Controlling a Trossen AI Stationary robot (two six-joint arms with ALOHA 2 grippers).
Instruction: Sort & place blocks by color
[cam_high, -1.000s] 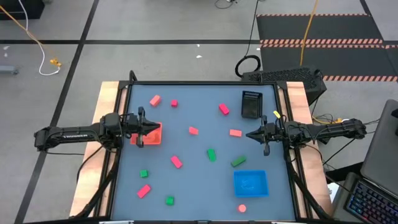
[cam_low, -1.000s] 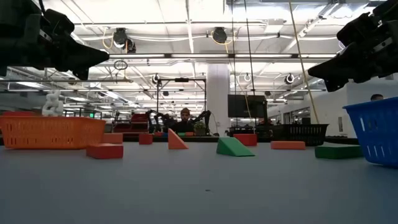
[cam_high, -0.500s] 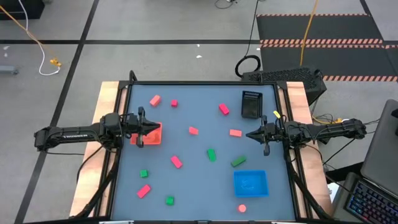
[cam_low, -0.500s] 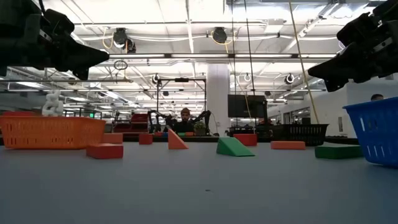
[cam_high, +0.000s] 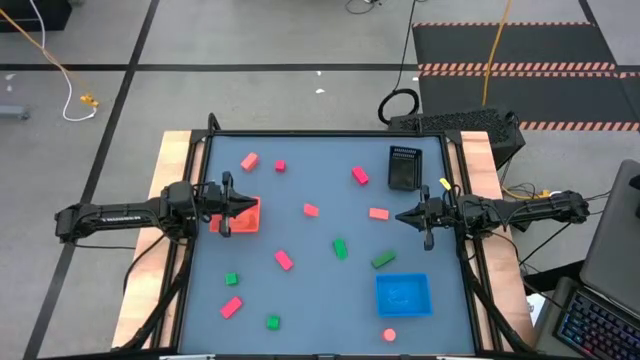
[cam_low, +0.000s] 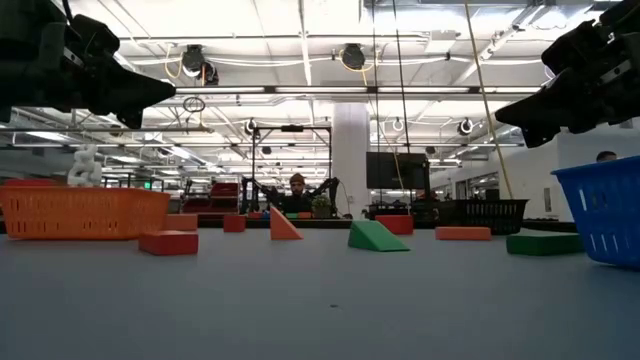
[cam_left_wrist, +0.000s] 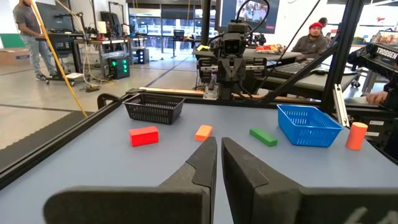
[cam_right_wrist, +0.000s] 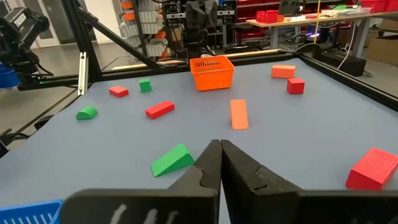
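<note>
Pink, red and green blocks lie scattered flat on the grey-blue table: a pink bar, a red cube, a red bar, a green bar, a green wedge, a pink cylinder and others. My left gripper hovers shut above the orange-red tray at the table's left side, its fingertips close together. My right gripper hovers shut at the right side, beside an orange-pink block; in the right wrist view its fingertips meet to the right of a green wedge. Neither holds anything.
A blue tray sits near the right front, and a black tray sits at the far right. In the low view both arms hang high above the table, left and right. People and equipment show in the room beyond.
</note>
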